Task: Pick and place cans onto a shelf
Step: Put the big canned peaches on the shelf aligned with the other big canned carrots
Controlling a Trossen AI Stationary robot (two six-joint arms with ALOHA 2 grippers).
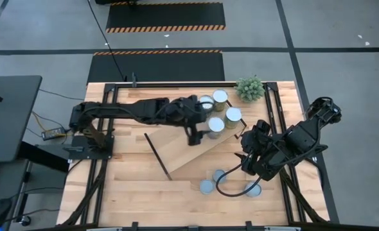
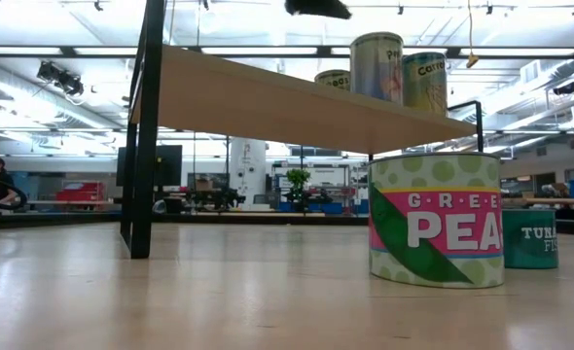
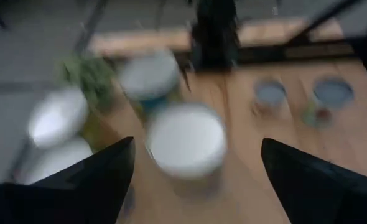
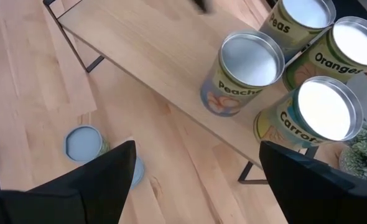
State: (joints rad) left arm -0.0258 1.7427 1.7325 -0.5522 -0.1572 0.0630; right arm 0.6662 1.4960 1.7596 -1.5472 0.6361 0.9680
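The light-wood shelf (image 1: 183, 151) stands slantwise on the table on black rails. Several cans stand upright on its far-right end: Peaches (image 4: 246, 65), Peas (image 4: 301, 15), Oranges (image 4: 354, 43) and Carrots (image 4: 323, 112). Three cans stand on the table near the front: two grey-topped (image 1: 207, 187) (image 1: 219, 175) and one by the right arm (image 1: 254, 189). My left gripper (image 1: 199, 128) is open above the shelf. The white-topped can (image 3: 186, 140) shows between its fingers, untouched. My right gripper (image 1: 246, 160) is open and empty above the table, right of the shelf.
A small green plant (image 1: 250, 88) stands at the table's far right corner beside the shelf's cans. In the low view a Green Peas can (image 2: 438, 219) and a teal tuna can (image 2: 530, 238) stand on the table in front of the shelf. A black cable (image 1: 231, 191) loops near the front cans.
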